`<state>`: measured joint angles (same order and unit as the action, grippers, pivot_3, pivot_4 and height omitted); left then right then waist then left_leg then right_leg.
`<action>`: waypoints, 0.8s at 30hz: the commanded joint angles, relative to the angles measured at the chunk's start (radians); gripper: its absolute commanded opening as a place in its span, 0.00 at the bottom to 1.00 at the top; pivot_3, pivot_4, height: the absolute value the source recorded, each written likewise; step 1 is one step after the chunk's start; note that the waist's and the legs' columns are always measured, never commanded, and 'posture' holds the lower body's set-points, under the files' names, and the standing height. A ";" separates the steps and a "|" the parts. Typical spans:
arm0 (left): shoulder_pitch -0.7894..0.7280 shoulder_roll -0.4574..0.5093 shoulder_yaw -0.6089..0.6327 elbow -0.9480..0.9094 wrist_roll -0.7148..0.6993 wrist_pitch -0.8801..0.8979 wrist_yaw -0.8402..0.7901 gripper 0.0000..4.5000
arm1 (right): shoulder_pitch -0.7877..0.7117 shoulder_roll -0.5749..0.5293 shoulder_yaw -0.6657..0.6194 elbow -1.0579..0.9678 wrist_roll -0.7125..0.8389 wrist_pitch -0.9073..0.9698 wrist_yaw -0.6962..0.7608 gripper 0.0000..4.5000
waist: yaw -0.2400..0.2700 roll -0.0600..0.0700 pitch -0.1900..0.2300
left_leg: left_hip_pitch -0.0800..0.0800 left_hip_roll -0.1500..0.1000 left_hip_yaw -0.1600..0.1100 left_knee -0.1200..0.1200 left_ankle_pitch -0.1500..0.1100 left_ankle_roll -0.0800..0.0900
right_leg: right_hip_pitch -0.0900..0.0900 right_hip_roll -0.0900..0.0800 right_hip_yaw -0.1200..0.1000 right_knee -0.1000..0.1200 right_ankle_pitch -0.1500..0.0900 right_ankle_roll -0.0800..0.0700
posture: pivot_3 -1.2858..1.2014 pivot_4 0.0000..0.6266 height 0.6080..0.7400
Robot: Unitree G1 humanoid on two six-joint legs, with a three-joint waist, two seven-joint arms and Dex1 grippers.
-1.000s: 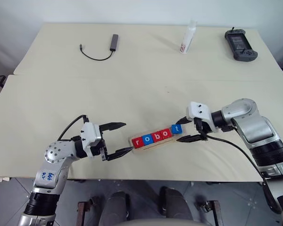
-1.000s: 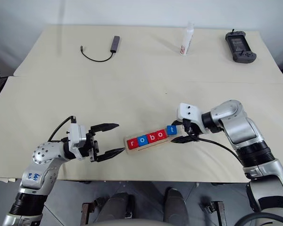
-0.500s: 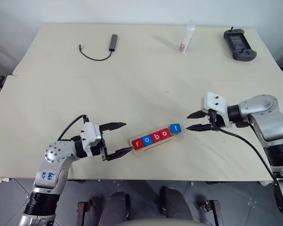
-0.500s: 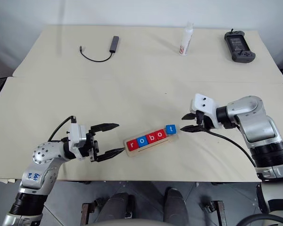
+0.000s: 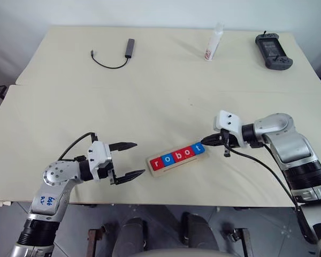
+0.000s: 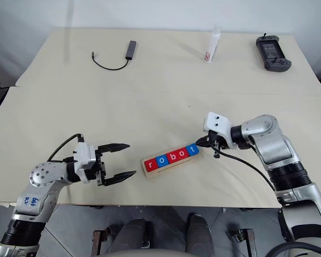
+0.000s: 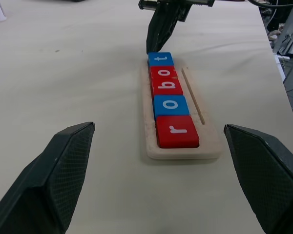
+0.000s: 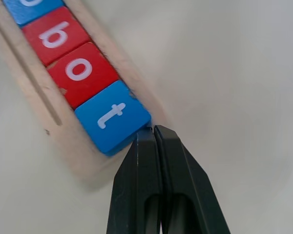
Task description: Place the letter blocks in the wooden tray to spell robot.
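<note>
The right gripper (image 8: 154, 131), jaws clenched and empty, touches the blue square "t" tile (image 8: 112, 116) ending the pale wooden tray's (image 5: 177, 163) row.

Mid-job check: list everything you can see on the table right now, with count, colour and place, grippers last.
wooden tray: one, pale wood, near table edge, centre.
letter blocks: five, three red, two blue, in the tray, reading robot.
USB adapter: one, dark, with cable, far left.
bottle: one, white, far centre-right.
handheld controller: one, dark, far right corner.
table: one, cream.
left gripper: jaws open, left of the tray.
right gripper: jaws shut, tips at the t block.
</note>
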<state>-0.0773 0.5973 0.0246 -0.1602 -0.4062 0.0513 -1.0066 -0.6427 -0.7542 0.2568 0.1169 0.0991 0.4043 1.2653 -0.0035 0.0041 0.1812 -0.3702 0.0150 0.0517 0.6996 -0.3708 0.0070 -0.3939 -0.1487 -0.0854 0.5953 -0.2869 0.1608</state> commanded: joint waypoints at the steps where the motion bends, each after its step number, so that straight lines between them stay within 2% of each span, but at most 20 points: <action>1: 0.014 0.005 0.016 -0.025 0.000 -0.016 0.002 1.00 | 0.001 0.000 -0.009 -0.037 0.012 0.009 0.004 0.01 | 0.000 0.000 0.000 | 0.000 0.000 0.000 0.000 0.000 0.000 | 0.000 0.000 0.000 0.000 0.000 0.000 | 0.52 0.24 1.00; 6: 0.025 0.008 0.020 -0.031 0.000 -0.015 0.007 1.00 | 0.019 -0.025 -0.013 -0.056 0.018 0.021 0.024 0.01 | 0.002 0.000 0.000 | 0.000 0.000 0.000 0.000 0.000 0.000 | 0.000 0.000 0.000 0.000 0.000 0.000 | 0.52 0.24 1.00; 12: 0.032 0.012 0.026 -0.033 -0.002 -0.016 0.010 1.00 | 0.042 -0.042 -0.068 -0.046 0.017 0.017 -0.031 0.01 | 0.002 0.000 0.000 | 0.000 0.000 0.000 0.000 0.000 0.000 | 0.000 0.000 0.000 0.000 0.000 0.000 | 0.52 0.24 1.00; 17: 0.035 0.014 0.029 -0.032 -0.006 -0.016 0.007 1.00 | 0.079 -0.067 -0.064 -0.046 0.008 0.015 -0.046 0.01 | 0.001 0.000 0.000 | 0.000 0.000 0.000 0.000 0.000 0.000 | 0.000 0.000 0.000 0.000 0.000 0.000 | 0.52 0.24 1.00; 24: 0.009 0.020 0.029 -0.016 -0.010 -0.013 -0.008 1.00 | 0.175 -0.074 -0.050 -0.211 0.074 0.101 -0.014 0.01 | 0.002 0.000 0.000 | 0.000 0.000 0.000 0.000 0.000 0.000 | 0.000 0.000 0.000 0.000 0.000 0.000 | 0.52 0.24 1.00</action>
<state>-0.0661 0.6064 0.0336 -0.1604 -0.4066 0.0508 -1.0066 -0.4831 -0.8121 0.2110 -0.0430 0.1475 0.4839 1.2347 -0.0016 0.0040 0.1811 -0.3699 0.0151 0.0519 0.6997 -0.3708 0.0070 -0.3937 -0.1486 -0.0853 0.5954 -0.2870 0.1608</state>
